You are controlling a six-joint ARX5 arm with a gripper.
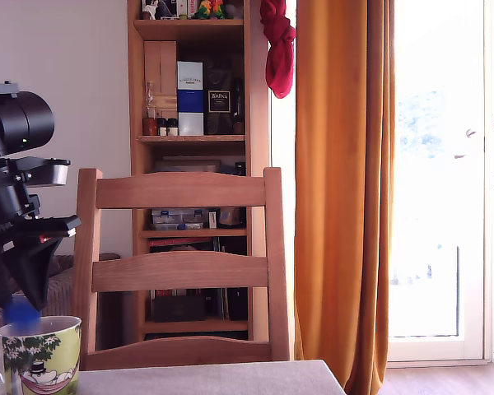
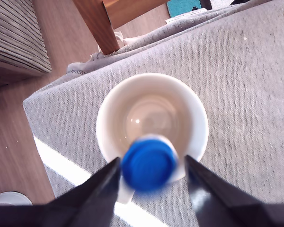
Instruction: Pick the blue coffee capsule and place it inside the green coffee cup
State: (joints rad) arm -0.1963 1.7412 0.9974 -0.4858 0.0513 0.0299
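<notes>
Daylight floods through the window point(image 1: 445, 181) at the exterior view's right and blows it out to white, leaving the shelf point(image 1: 193, 164) and chair point(image 1: 181, 271) dimmer. In the wrist view a bright sun stripe point(image 2: 61, 163) crosses the table's point(image 2: 246, 94) edge. The capsule point(image 2: 149, 164) is blurred, perhaps from closeness.

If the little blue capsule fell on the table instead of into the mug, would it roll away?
Probably. The blue coffee capsule looks round and smooth, so it may roll on its side. The grey cloth looks rough, which might slow it. It looks tiny beside the green coffee cup, so it's likely light and easily knocked.
</notes>
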